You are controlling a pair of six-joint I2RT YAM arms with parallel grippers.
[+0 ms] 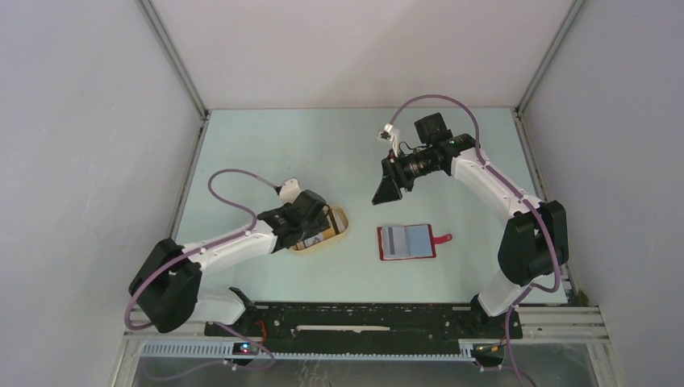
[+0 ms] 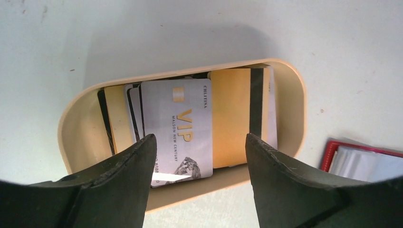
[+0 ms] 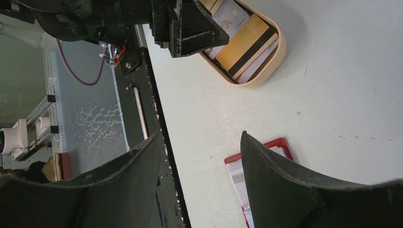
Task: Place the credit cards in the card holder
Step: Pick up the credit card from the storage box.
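Observation:
Several credit cards lie in a beige oval tray (image 2: 290, 99): a silvery VIP card (image 2: 178, 123) on top, an orange-gold card (image 2: 230, 118) with a dark stripe beside it, others under them. My left gripper (image 2: 199, 142) is open and empty just above the tray, its jaws either side of the VIP card; it covers the tray in the top view (image 1: 319, 222). The red card holder (image 1: 407, 242) lies open on the table, tab to the right, with a card in its pockets. My right gripper (image 1: 387, 189) hangs open and empty above and behind the holder (image 3: 237, 171).
The tray (image 1: 343, 222) sits left of the holder with a gap between them. The holder's red corner (image 2: 332, 152) shows at the right edge of the left wrist view. A black rail (image 1: 363, 318) runs along the table's near edge.

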